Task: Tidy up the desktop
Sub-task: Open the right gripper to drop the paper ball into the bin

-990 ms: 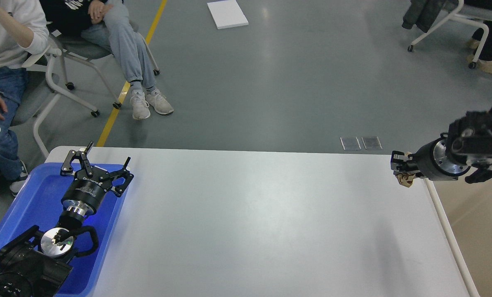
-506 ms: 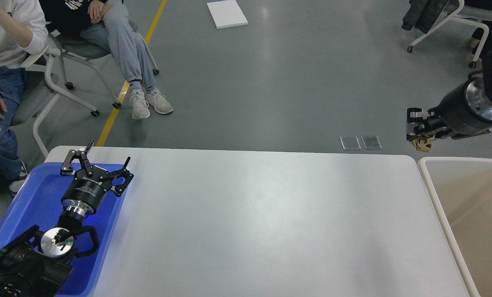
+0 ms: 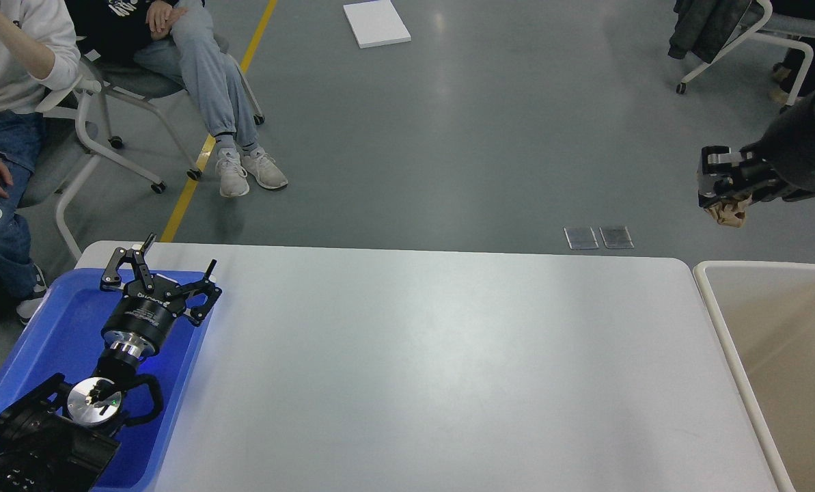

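From the head view, our right gripper (image 3: 720, 205) hangs high, beyond the far right corner of the table (image 3: 434, 369), its jaws pinching a small crumpled tan scrap (image 3: 727, 215). The beige bin (image 3: 711, 301) sits against the table's right edge, nearer to us than the scrap. We judge the step in hand to be dropping it there. To do it well, we should bring the scrap back over the bin's open mouth, well inside the cream rim, before letting go, since a light scrap may drift.

Our left gripper (image 3: 161, 270) hovers over the blue tray (image 3: 45, 342) at the table's left edge, jaws spread and holding nothing.

The white tabletop between them looks bare, so there is free room to cross. Seated people and chairs lie beyond the far edge.
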### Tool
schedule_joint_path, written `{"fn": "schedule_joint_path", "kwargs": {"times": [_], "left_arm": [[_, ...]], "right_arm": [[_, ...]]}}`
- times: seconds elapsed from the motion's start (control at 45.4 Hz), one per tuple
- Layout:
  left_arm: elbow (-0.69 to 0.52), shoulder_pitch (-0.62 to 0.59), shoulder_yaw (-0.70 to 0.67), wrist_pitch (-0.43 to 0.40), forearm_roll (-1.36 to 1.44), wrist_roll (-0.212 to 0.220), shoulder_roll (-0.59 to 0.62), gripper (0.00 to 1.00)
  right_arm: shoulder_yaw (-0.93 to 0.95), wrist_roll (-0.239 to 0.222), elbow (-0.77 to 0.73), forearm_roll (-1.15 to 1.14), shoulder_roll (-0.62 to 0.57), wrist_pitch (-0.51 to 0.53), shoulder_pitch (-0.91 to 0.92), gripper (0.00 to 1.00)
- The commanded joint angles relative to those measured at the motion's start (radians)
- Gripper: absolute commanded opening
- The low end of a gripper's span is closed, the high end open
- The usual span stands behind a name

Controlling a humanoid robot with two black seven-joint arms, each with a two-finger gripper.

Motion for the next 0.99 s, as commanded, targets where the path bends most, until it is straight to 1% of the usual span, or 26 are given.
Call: {"fn": "schedule_joint_path", "kwargs": {"times": [0.0, 0.088, 0.264, 0.506, 0.55, 0.726, 0.968], "left_arm": [[0.0, 0.0, 0.0, 0.0, 0.0, 0.0, 0.0, 1.0], [0.0, 0.0, 0.0, 0.0, 0.0, 0.0, 0.001, 1.0], [0.002, 0.0, 0.0, 0.0, 0.0, -0.002, 0.001, 1.0], [0.002, 0.0, 0.0, 0.0, 0.0, -0.002, 0.001, 1.0], [0.002, 0.0, 0.0, 0.0, 0.0, -0.002, 0.001, 1.0], [0.002, 0.0, 0.0, 0.0, 0.0, -0.002, 0.001, 1.0], [0.002, 0.0, 0.0, 0.0, 0.0, -0.002, 0.001, 1.0]], "right_arm": [[-0.063, 0.0, -0.003, -0.029, -0.052, -0.002, 0.009, 0.0], [-0.073, -0.001, -0.008, -0.07, -0.121, -0.005, -0.007, 0.0], [-0.067, -0.001, -0.038, -0.159, -0.296, -0.015, -0.056, 0.0], [-0.036, 0.0, -0.123, -0.17, -0.468, -0.023, -0.142, 0.0], [-0.007, 0.0, -0.158, -0.17, -0.502, -0.031, -0.191, 0.0], [0.136, -0.001, -0.267, -0.17, -0.574, -0.055, -0.385, 0.0], [0.393, -0.001, -0.399, -0.17, -0.635, -0.061, -0.698, 0.0]]}}
